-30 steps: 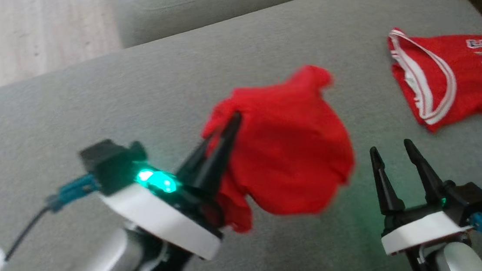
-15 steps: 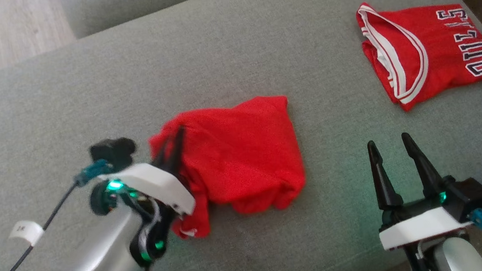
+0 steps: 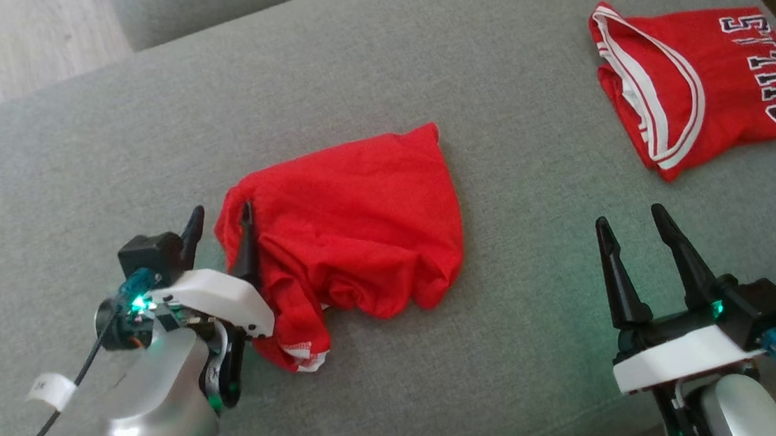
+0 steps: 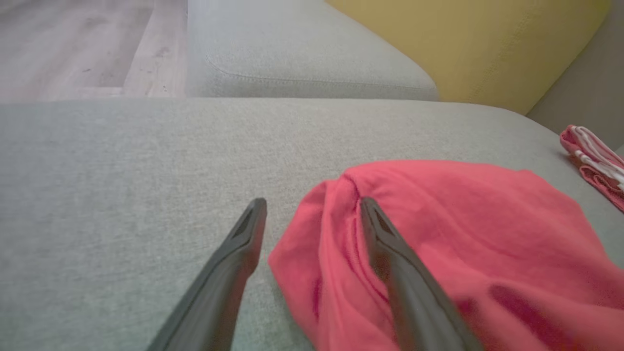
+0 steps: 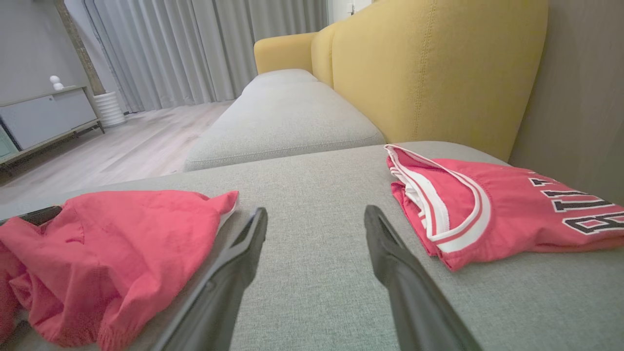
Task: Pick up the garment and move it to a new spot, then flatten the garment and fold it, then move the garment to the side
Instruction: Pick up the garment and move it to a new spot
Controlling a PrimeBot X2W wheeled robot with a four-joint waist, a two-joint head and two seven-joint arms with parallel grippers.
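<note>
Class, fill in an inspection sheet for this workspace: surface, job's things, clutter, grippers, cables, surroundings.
Surface: grey sofa cushion, two garments on it.
Job's things: crumpled red garment, lying loose on the cushion.
Clutter: folded red jersey at the far right.
Grippers: left gripper open, one finger over the garment's edge; right gripper open, holding nothing.
Cables: dark cable with white tag by the left arm.
Surroundings: yellow backrest, wood floor, curtains.

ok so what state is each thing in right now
garment, crumpled in a heap on the sofa, not held
jersey, folded, lying flat at the far right
left gripper, open, at the garment's edge
right gripper, open, empty, apart from both
</note>
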